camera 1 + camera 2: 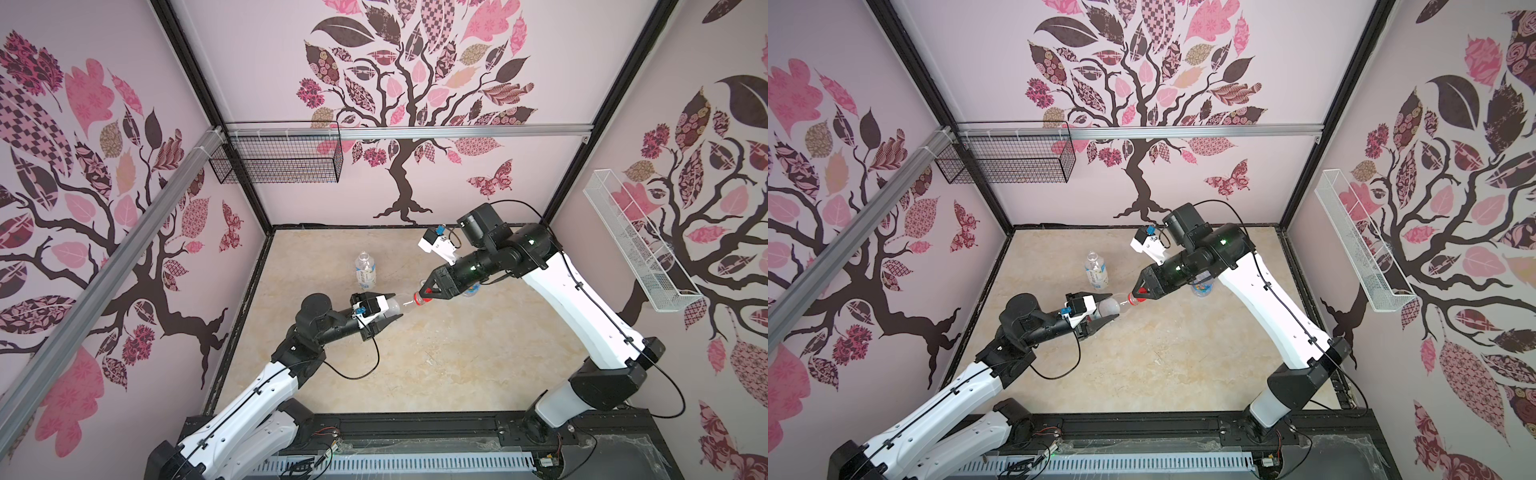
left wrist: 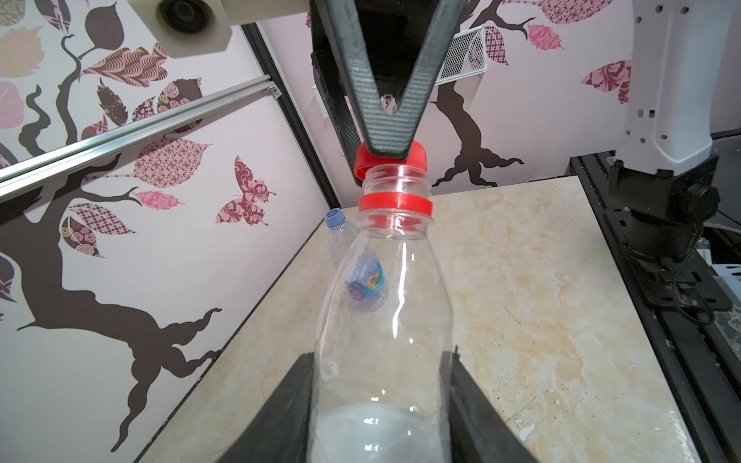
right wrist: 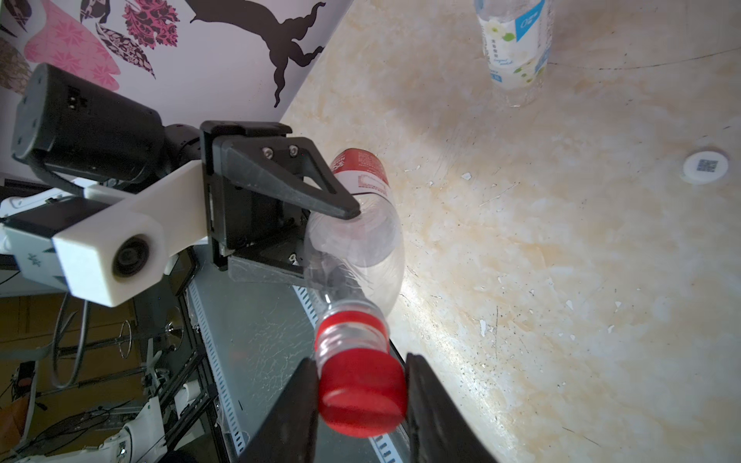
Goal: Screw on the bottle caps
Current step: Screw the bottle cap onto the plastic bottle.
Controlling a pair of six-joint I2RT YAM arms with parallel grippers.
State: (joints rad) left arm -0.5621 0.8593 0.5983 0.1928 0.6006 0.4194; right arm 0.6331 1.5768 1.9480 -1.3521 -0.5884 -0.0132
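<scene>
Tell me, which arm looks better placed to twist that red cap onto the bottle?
Right. The right claw is shut on the round red plastic cap, sitting at the mouth of the clear red-labelled plastic bottle with threads showing. The left claw is busy gripping that bottle's body.

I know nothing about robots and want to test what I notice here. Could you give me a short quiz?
1. True or false: the red cap is screwed fully down on the red-labelled bottle.
2. What does the right hand pinch? A) the red cap B) a white cap C) the bottle's body
3. Fill in: the squat bottle wears a ___ cap.
Key: 1 false, bare threads show. 2 A. 3 blue cap.
</scene>
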